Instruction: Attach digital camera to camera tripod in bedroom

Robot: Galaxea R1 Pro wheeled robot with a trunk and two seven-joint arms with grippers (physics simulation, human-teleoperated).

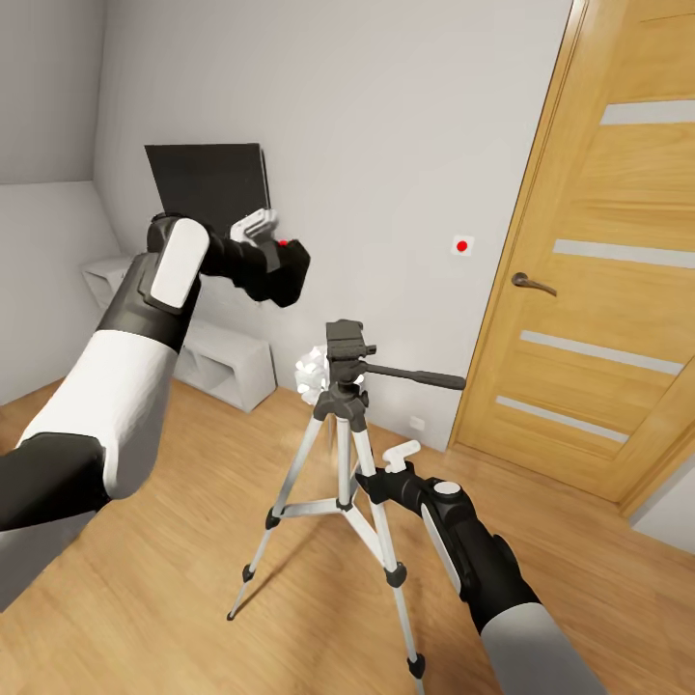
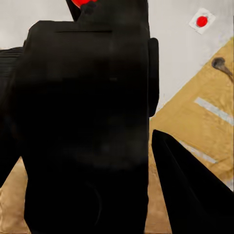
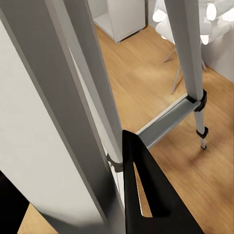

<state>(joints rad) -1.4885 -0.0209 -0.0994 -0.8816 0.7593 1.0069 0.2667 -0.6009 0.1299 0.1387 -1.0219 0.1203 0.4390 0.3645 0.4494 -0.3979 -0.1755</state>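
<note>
Standing at the far left, white cube shelves sit low against the grey wall, with a dark panel leaning above them. Next comes the left gripper, clamped on the digital camera, which hangs in the air above and a little left of the tripod head, well apart from it. That height looks chosen so the camera can be lowered onto the head. The left arm is raised, elbow bent, forearm reaching toward the wall; in the left wrist view the camera body sits close against the lens.

In the middle stands the camera tripod, legs spread on the wood floor, its handle pointing right toward the oak door.

Lower right, the right gripper sits against an upper leg, probably steadying the tripod. Whether its fingers actually pinch the leg I cannot tell. That arm stretches forward, low and nearly straight.
</note>
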